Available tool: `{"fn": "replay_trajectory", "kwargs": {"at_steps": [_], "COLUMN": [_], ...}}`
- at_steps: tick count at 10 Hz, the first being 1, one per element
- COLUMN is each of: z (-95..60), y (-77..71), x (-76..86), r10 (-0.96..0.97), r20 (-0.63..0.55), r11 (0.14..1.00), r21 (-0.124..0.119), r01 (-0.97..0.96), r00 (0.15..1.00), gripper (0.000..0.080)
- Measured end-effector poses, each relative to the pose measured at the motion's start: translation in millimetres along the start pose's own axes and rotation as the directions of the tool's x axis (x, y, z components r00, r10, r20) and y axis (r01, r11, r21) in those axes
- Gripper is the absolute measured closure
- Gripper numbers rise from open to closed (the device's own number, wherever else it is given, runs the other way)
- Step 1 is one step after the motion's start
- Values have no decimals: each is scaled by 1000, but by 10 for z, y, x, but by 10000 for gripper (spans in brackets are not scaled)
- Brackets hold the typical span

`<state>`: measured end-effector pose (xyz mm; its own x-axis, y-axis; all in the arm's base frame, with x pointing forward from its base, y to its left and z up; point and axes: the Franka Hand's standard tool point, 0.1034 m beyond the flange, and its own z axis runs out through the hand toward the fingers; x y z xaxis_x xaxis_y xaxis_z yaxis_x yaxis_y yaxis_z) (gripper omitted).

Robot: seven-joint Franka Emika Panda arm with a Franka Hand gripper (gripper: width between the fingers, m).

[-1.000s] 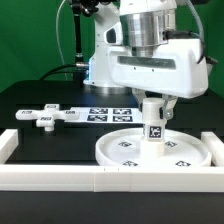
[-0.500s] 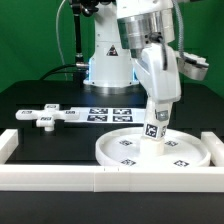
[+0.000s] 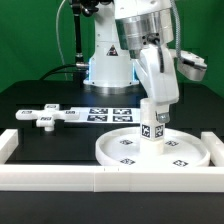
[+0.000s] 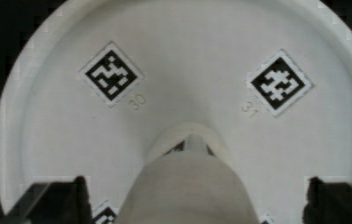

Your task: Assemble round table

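The large rimmed round disc (image 3: 112, 152) lies flat on the black table at the front. The short cylindrical leg (image 3: 152, 128) stands upright on its middle, with a tag on its side. My gripper (image 3: 155, 108) hangs straight over the leg, its fingers down around the leg's top. In the wrist view the leg (image 4: 187, 180) sits between my two dark fingers (image 4: 57, 200) with a gap on each side, so the gripper (image 4: 194, 205) is open. The disc (image 4: 191, 60) with two tags fills that view. The cross-shaped base piece (image 3: 45, 116) lies apart at the exterior view's left.
The marker board (image 3: 108, 113) lies flat behind the disc. The long white border rail (image 3: 100, 180) runs along the table's front, with a raised end at the exterior view's left (image 3: 8, 145). The arm's base stands at the back.
My wrist has turned about its vertical axis since a second ago, so the gripper now shows edge-on. The leg still stands upright on the disc.
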<state>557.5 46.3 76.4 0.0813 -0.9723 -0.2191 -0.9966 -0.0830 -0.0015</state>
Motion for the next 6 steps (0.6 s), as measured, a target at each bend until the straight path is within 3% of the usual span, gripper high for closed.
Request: {"fn": "replay_trajectory", "kwargs": {"at_steps": [4,6], "z": [10,1], "y": [1,11], "x": [-15,-23], "r10": [-278,-475], "r20": [0,7], "r11": [961,880], "r21": [0,-22], "r01": [278,475], "r00": [961,880], "gripper": [151,151]}}
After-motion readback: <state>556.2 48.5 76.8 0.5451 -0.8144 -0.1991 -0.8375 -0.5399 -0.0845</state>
